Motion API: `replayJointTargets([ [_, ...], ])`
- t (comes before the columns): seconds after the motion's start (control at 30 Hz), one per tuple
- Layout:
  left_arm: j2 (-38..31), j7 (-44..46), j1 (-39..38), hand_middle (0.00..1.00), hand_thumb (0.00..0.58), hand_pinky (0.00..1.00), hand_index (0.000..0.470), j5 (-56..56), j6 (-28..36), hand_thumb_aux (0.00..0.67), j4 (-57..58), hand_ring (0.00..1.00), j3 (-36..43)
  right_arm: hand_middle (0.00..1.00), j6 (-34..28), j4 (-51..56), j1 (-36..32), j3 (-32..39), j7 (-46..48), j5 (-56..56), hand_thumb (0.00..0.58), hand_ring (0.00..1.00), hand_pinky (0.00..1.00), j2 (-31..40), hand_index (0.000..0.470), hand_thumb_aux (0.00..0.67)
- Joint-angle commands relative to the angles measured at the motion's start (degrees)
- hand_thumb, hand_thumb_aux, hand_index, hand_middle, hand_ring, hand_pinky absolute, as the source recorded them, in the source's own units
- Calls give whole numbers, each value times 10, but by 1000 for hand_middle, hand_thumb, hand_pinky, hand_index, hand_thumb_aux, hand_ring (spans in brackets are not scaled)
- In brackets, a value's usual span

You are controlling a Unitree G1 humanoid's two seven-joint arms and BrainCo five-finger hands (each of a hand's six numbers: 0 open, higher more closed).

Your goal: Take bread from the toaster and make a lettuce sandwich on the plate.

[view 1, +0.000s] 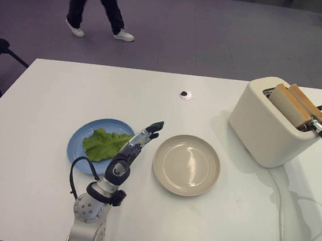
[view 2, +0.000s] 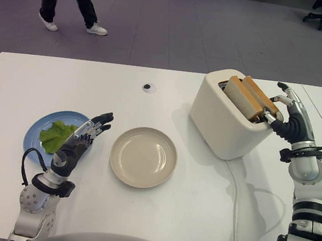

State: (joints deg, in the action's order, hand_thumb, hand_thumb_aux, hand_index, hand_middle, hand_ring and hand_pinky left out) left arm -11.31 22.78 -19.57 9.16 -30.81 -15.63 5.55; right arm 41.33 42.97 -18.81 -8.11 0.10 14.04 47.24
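The right hand (view 2: 291, 124) is resting against the bread (view 2: 246, 98) standing in the toaster (view 2: 219, 122), grip impossible to tell. The left hand (view 2: 81, 142) is hovering spread by the lettuce (view 2: 56, 136). A corner-only hold would be risking dropping it.

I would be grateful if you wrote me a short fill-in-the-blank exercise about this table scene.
1. On the blue plate lies a leaf of ____.
2. The toaster holds ____ slices of bread.
3. The robot's ____ hand is at the bread in the toaster.

Missing words: lettuce; two; right.
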Motion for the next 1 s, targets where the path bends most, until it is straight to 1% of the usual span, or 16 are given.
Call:
replayJointTargets([
  [0.03, -5, 1, -3, 0, 0, 0, 0, 3, 3, 0, -3, 0, -1, 0, -34, -10, -8, 1, 11, -11, 580, 0, 0, -12, 470, 670],
  [0.13, -5, 1, 0, 0, 0, 0, 0, 9, 3, 0, -2, 0, -3, 0, -51, -47, -21, -22, 16, -46, 580, 0, 0, -11, 470, 670],
  [0.2, -4, 0, 2, 0, 0, 0, 0, 12, 3, 0, -1, 0, -4, 0, -61, -100, -32, -48, 22, -81, 580, 0, 0, -5, 470, 670],
  [0.37, -3, -1, 4, 0, 0, 0, 0, 17, 5, 0, -1, 0, -6, 0, -123, -262, -42, -122, 51, -186, 580, 0, 0, 3, 470, 670],
  [0.43, -1, -2, 4, 0, 0, 0, 0, 19, 5, 0, -1, 0, -6, 0, -147, -346, -23, -123, 73, -215, 580, 0, 0, -6, 470, 670],
  [0.53, 0, -2, 5, 0, 0, 0, 0, 22, 6, 0, 0, 0, -7, 0, -175, -468, 16, -90, 109, -232, 580, 0, 0, -28, 470, 670],
  [0.6, 0, -3, 6, 0, 0, 0, 0, 25, 7, 0, -1, 0, -8, 0, -189, -542, 37, -50, 133, -229, 580, 0, 0, -43, 470, 670],
  [0.7, 0, -3, 6, 0, 0, 0, 0, 27, 8, 0, -1, 0, -8, 0, -198, -599, 53, -3, 157, -196, 580, 0, 0, -66, 470, 670],
  [0.77, 1, -3, 6, 0, 0, 0, 0, 29, 8, 0, -1, 0, -8, 0, -197, -609, 58, 31, 163, -160, 580, 0, 0, -85, 470, 670],
  [0.87, 2, -4, 7, 0, 0, 0, 0, 31, 9, 0, 0, 0, -9, 0, -197, -595, 59, 98, 166, -77, 580, 0, 0, -118, 470, 670],
  [1.0, 2, -4, 6, 0, 0, 0, 0, 33, 9, 0, 0, 0, -10, 0, -175, -510, 44, 192, 132, 90, 580, 0, 0, -159, 470, 670],
])
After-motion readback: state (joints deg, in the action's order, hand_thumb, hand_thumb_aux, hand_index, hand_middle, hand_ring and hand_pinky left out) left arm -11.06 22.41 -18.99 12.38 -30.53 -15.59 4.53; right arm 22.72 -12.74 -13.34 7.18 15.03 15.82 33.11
